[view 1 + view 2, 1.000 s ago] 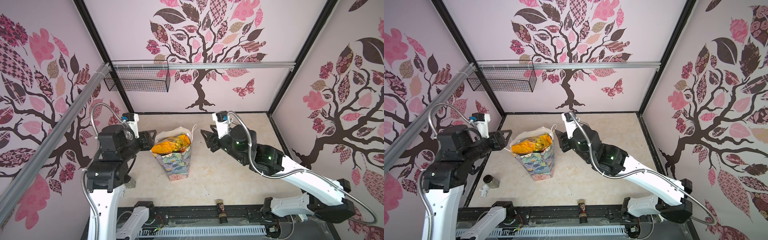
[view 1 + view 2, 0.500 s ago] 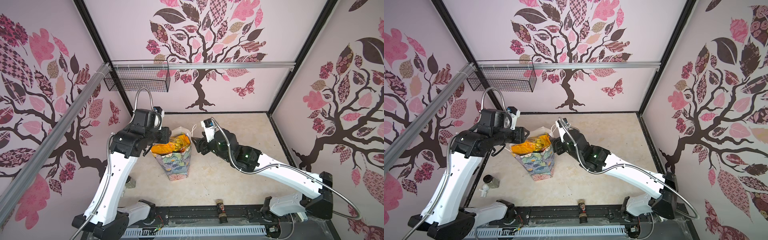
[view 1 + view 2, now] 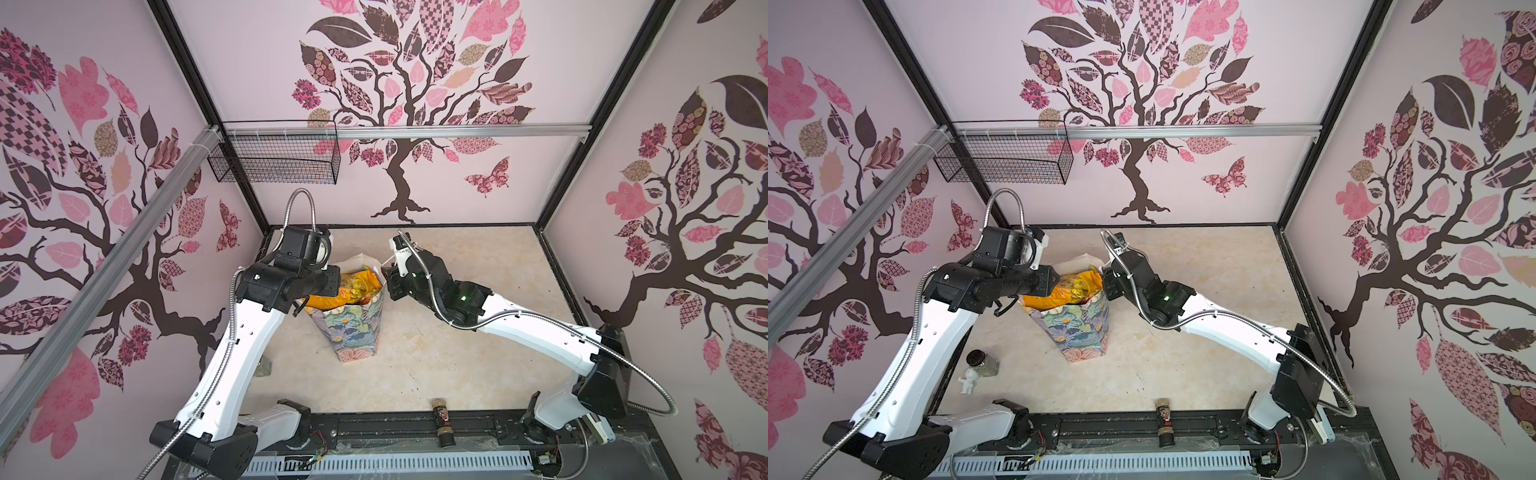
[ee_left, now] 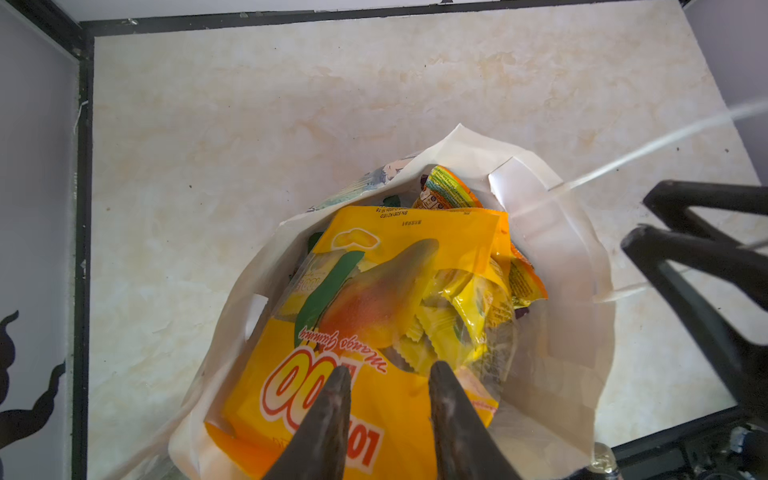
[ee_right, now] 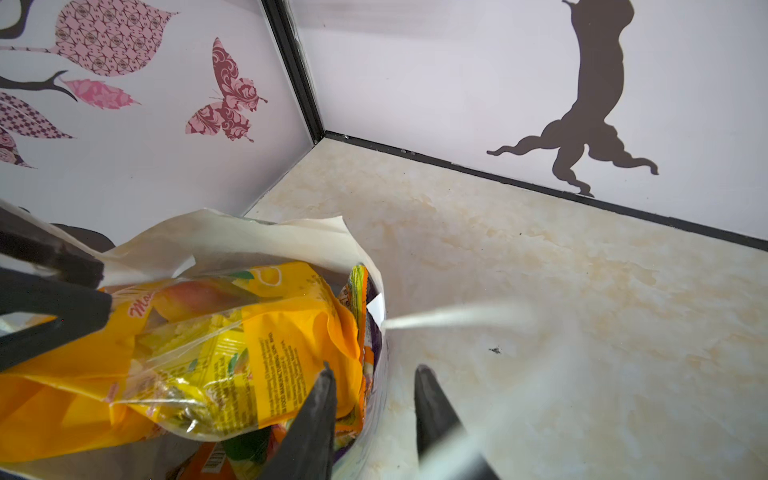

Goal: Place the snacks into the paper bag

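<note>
- Left of desk centre, the bag stands upright. Its mouth is crammed with snacks, and a yellow mango packet lies on top, poking above the rim.
- No loose packet shows on the desk in both top views, so this looks like the last step — bedding the top packet down.
- Left end effector hovers over the packet's left end, jaws a little apart with nothing between them.
- Right end effector sits at the bag's right rim, jaws apart and astride the wall, not clamped. One finger is over the packet and one is outside.
- Cord runs from the right rim toward the right arm; whether it is caught there I cannot tell.
- Next move likely calls for a gentle downward press with the rim steadied — too hard, and the paper wall may buckle or the bag tip.
- Room: there is wide bare desk to the right and far side, and the left wall is close. A bottle stands at the near edge, well apart.
</note>
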Robot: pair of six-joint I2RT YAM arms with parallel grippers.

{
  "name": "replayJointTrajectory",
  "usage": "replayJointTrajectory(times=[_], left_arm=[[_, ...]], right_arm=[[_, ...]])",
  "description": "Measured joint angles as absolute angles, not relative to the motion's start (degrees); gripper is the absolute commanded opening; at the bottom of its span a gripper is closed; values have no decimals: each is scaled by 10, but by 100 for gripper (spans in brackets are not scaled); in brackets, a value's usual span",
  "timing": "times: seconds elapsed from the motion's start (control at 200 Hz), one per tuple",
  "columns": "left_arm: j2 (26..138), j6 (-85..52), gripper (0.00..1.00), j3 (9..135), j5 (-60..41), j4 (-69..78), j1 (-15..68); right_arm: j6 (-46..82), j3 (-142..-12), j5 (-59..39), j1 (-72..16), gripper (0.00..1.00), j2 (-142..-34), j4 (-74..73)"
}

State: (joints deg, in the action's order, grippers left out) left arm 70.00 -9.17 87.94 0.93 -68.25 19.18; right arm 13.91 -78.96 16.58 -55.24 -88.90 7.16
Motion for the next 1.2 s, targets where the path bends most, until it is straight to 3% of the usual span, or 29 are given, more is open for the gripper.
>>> replayJointTrajectory(times=[0.295,0.56,1.2], left_arm=[[699,-92,11,880,-4,-691,197],[722,-103,7,879,8,-724,244],[781,-105,0,823,-4,-714,253]], right_arm=[[136,-790,150,-554,0,-889,54],[134,-790,132,-554,0,-889,53],[128,-791,98,-554,1,-886,54]])
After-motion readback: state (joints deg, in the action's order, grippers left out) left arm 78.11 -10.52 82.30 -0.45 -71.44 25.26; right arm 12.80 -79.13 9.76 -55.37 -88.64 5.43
